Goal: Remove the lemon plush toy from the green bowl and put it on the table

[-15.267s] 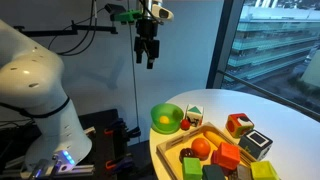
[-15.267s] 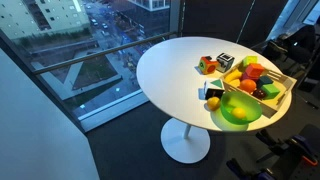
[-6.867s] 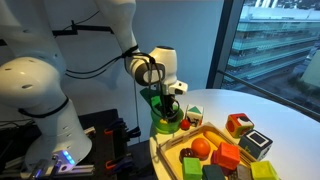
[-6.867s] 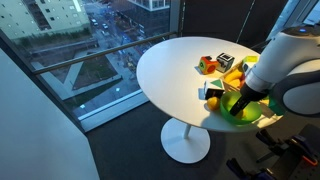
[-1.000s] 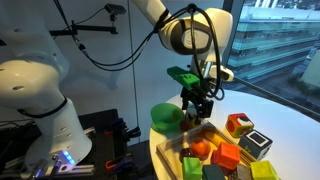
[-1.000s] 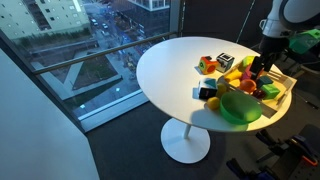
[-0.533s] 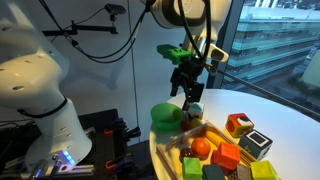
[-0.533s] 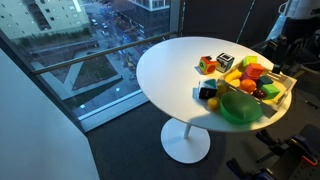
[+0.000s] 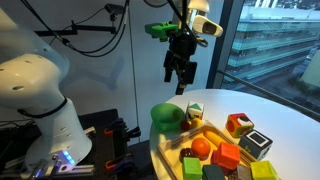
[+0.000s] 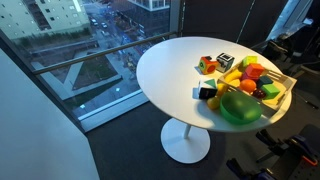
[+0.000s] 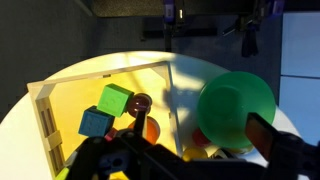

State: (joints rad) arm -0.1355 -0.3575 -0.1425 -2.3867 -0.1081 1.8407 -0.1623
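Note:
The green bowl stands at the table's edge and looks empty in both exterior views and in the wrist view. A small yellow thing, likely the lemon plush toy, lies on the white table just outside the bowl, by a small red thing; my gripper's body partly hides it. My gripper hangs high above the bowl, open and empty. It is out of view in an exterior view.
A wooden tray with several coloured blocks and an orange ball lies beside the bowl. Patterned cubes stand behind it. A small block stands near the bowl. The robot's base is beside the table.
My gripper has risen from low over the bowl to high above it. The arm has left the frame in an exterior view.

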